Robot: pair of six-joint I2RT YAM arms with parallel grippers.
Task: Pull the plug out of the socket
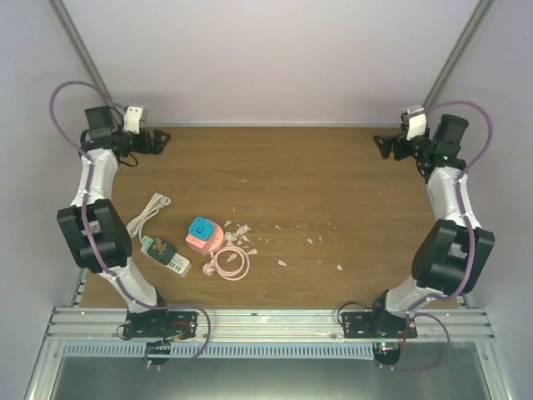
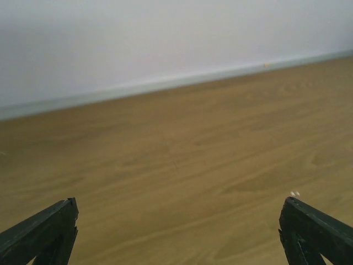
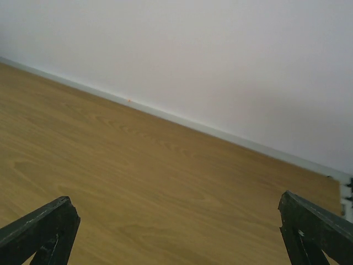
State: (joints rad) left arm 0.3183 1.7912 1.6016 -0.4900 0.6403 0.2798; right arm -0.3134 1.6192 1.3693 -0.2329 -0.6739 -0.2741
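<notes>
Top external first, Ana: what is hard to make out?

The teal plug (image 1: pixel 201 227), Ben. It sits on top of the pink socket (image 1: pixel 205 239), but it is too small to tell how deeply it is seated. The pink cord (image 1: pixel 229 264), coiled just beside the socket on its near-right side, runs in under it, and I can't see the join.

What else lies around the socket?

A green-and-white power strip (image 1: pixel 165 254) is just to its left, with a white cord (image 1: pixel 148 212) beyond that. White scraps (image 1: pixel 241 229) are scattered to its right across the counter (image 1: pixel 333 183).

And the jaws?

Both are well apart from the socket. The left jaws are far beyond it and to its left, and the right jaws are far beyond it and well to its right, each at the counter's far edge.

Left wrist view?

Two dark fingertips (image 2: pixel 41 232) are cut off by the bottom edge. They are spread wide, with bare wood and a pale wall between them. A tiny white speck (image 2: pixel 294 194) sits by one tip.

Right wrist view?

It is much the same. The fingertips (image 3: pixel 41 229) are parted wide over bare counter. Something at the right edge (image 3: pixel 347 193) is cropped beyond recognition.
</notes>
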